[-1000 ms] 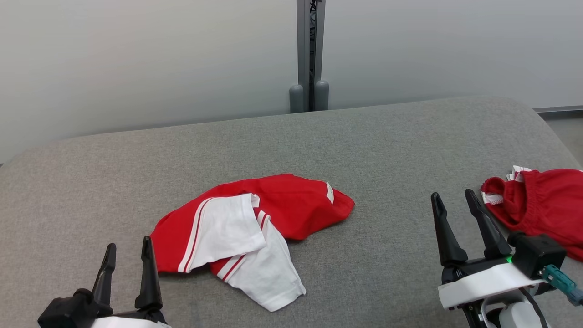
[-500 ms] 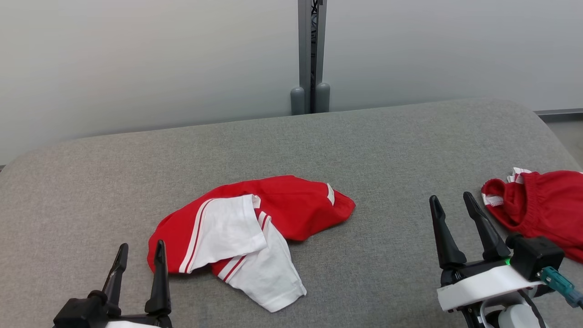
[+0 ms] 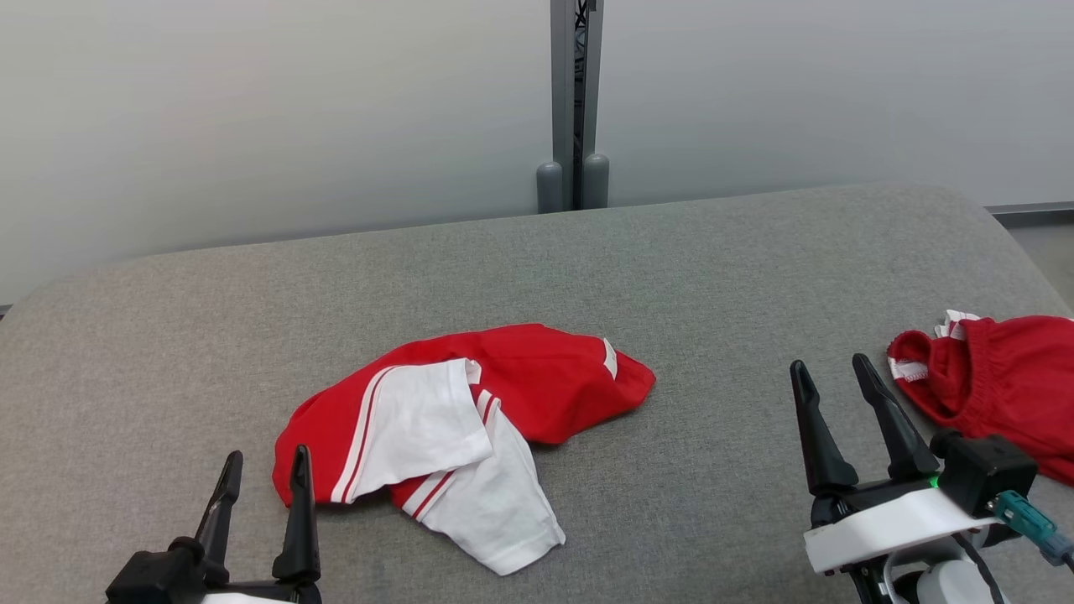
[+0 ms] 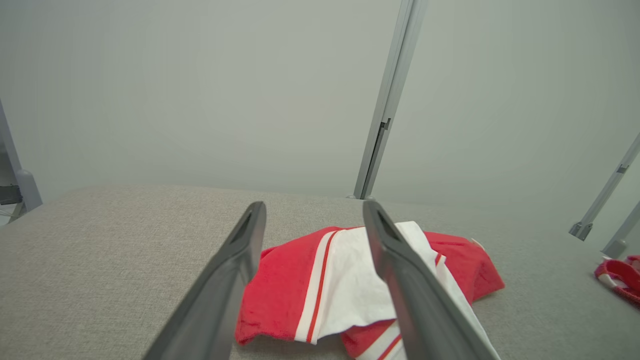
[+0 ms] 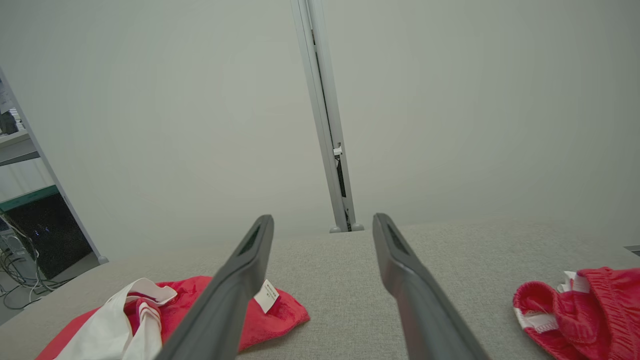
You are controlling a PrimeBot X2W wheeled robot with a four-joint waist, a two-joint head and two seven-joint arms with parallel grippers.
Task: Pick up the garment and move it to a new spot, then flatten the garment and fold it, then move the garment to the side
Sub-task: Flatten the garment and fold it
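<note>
The red garment lies crumpled, white striped panels folded over.

My right gripper, fingers spread wide, over a grey woven surface — crumpled red-and-white cloth garment lower left, bunched red cloth lower right.

The garment is red with white panels and stripes, the table grey, the second garment red
</note>
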